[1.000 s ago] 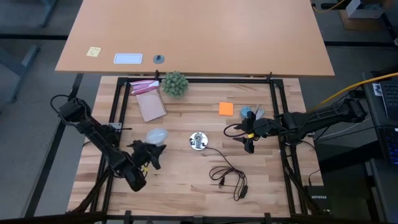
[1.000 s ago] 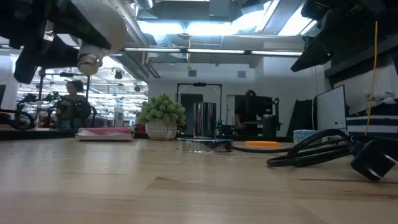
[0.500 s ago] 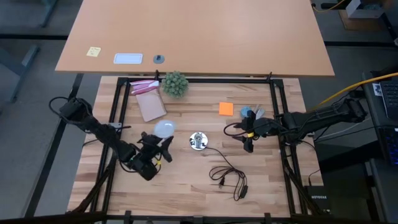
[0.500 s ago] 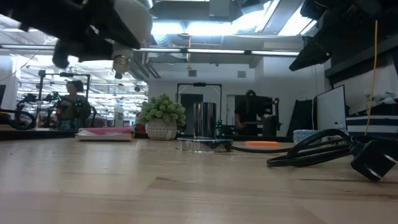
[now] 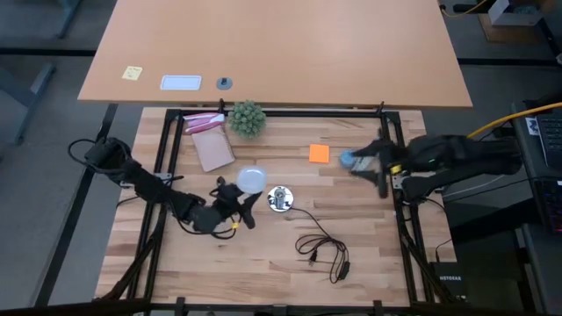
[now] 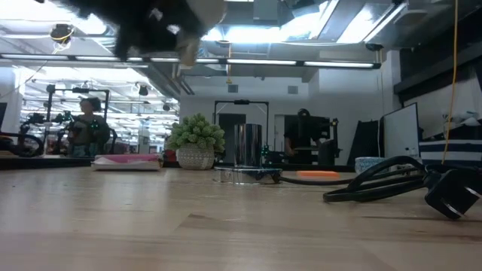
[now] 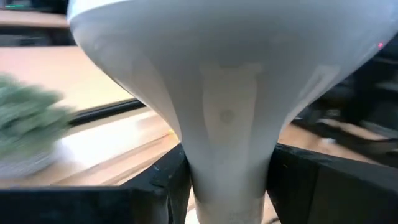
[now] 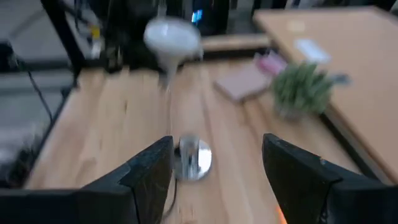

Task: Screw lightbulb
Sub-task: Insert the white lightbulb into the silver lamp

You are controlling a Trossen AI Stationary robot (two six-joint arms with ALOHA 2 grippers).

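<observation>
**Inspector A:** Where is the frosted white globe-shaped lightbulb (image 5: 252, 181)?

**Inspector B:** It is carried clear of the wooden table (image 5: 263, 254), just beside the round silver socket disc with its thin black cord (image 5: 279, 199) and not yet over it. The left gripper (image 5: 239, 204) is clamped on the bulb's narrow neck. The left wrist view shows the dark fingers (image 7: 155, 186) pressed to either side of the neck with the globe (image 7: 224, 68) above them.

**Inspector A:** Why hold it at the neck?

**Inspector B:** In my judgement, to keep the metal screw end free and pointing down toward the socket. The low view shows that end (image 6: 188, 53) hanging under the gripper, well above the table.

**Inspector A:** And the right gripper (image 5: 373, 167)?

**Inspector B:** It is rising near the table's right edge by the orange square (image 5: 319, 154), jaws wide apart and empty. Its wrist view faces the socket disc (image 8: 194, 158) and the bulb (image 8: 172, 38), perhaps ready to steady the disc.

**Inspector A:** Hazards?

**Inspector B:** The disc looks light and unfixed, so it may turn with the bulb.
</observation>
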